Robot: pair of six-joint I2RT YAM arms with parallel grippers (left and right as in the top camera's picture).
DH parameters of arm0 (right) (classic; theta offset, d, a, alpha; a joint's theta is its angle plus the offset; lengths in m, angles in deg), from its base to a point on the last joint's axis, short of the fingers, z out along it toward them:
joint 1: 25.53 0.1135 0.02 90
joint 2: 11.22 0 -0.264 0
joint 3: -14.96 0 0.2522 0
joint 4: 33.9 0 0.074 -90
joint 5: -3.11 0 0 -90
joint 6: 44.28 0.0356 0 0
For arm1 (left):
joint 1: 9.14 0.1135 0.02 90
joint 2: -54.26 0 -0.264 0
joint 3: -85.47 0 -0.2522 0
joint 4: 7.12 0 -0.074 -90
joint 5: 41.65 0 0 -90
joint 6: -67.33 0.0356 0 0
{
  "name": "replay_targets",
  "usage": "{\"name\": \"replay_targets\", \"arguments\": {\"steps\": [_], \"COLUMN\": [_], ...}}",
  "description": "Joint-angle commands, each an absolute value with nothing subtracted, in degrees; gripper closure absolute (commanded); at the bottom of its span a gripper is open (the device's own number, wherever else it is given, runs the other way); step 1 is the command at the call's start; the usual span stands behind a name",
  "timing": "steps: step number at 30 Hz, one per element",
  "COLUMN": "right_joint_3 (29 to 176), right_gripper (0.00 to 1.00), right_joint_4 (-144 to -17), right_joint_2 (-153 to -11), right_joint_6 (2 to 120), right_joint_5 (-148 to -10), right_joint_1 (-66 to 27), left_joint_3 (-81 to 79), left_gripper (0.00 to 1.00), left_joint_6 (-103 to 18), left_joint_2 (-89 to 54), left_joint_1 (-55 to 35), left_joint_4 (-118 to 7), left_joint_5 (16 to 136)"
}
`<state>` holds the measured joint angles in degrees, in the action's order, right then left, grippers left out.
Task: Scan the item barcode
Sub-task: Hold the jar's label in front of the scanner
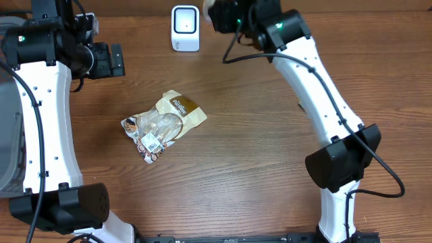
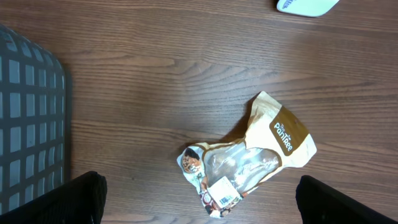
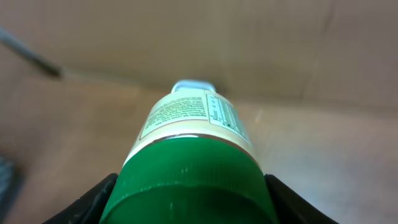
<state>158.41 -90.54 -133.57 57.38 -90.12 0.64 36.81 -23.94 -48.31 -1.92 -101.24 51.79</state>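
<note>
A bottle [image 3: 189, 118] with a green cap [image 3: 193, 186] and a cream printed label fills the right wrist view. My right gripper [image 3: 193, 208] is shut on it at the cap, with a black finger on each side. In the overhead view that right gripper [image 1: 223, 15] is at the far edge of the table, just right of the white barcode scanner [image 1: 185, 28]. The bottle itself is mostly hidden there. My left gripper [image 1: 111, 61] hangs open and empty at the back left, above the table. Its fingers [image 2: 68, 202] stand wide apart.
A crumpled tan and clear snack bag [image 1: 164, 123] with a white barcode sticker [image 2: 225, 191] lies flat mid-table, below the left gripper [image 2: 205, 208]. A grey mesh bin [image 2: 28, 124] sits at the left edge. The scanner's corner [image 2: 308, 6] shows at the top.
</note>
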Motion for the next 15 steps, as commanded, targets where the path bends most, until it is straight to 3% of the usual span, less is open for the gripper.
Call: {"name": "replay_targets", "arguments": {"steps": [1,8,15], "right_joint_3": [160.79,160.79,160.79], "right_gripper": [0.35,0.46,0.42], "right_joint_4": [-82.32,-63.26,-48.18], "right_joint_2": [-133.96,-142.75,-152.13], "right_joint_6": [48.03,34.08,19.37], "right_joint_5": [-107.04,-110.88,-107.47], "right_joint_1": [4.05,5.91,5.91], "left_joint_3": [36.70,36.70,36.70], "left_gripper": [0.00,0.00,0.00], "left_joint_6": [-23.03,-23.03,-23.03], "left_joint_2": [-48.75,-48.75,-48.75], "left_joint_1": [-2.03,-2.03,-2.05], "left_joint_4": [-101.21,-101.21,-101.21], "left_joint_5": [52.25,52.25,52.25]}}
